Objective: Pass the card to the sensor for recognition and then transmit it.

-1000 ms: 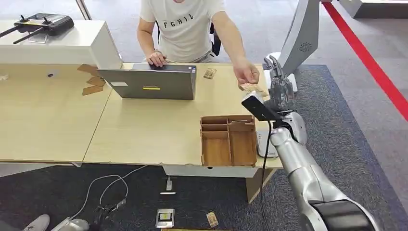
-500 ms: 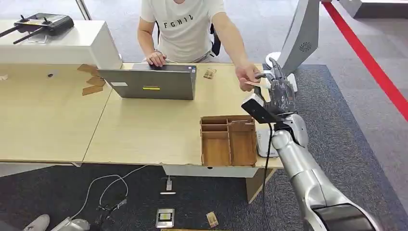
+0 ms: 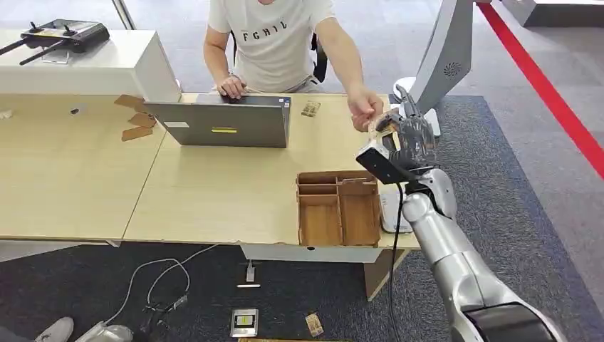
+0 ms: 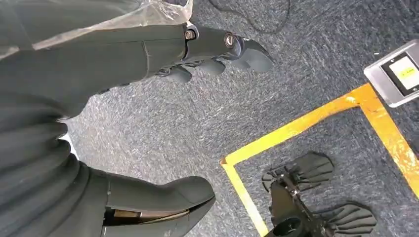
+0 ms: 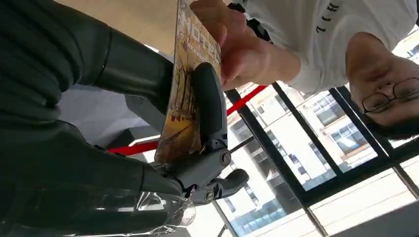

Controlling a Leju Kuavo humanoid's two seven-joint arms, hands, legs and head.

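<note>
Card [image 5: 190, 74] pinched between thumb and a dark finger of right hand [image 3: 404, 135], printed face turned toward the finger; also gripped at its far end by person's hand [image 3: 365, 108], so held from both sides at once. Raised above the desk [image 3: 214, 192] near its back right corner, clear of the surface. Yellow-brown artwork visible across the card's face in the right wrist view. Right arm stretched forward along the desk's right edge, black wrist camera block just behind the hand.

Wooden organizer tray [image 3: 338, 208] at the front right corner of the desk, compartments open upward, directly in front of the raised hand. White flat device [image 3: 392, 211] just beside the tray, at the right edge. Grey laptop [image 3: 221, 122] toward the back edge, lid facing this way, person's other hand resting behind it. Small card-like piece [image 3: 310, 108] lying on the desk right of the laptop.

Left hand [image 4: 148, 113] hanging over grey carpet [image 4: 197, 113], fingers apart and holding nothing. Yellow floor tape [image 4: 306, 118] and a grey plate [image 4: 395, 71] below it.
</note>
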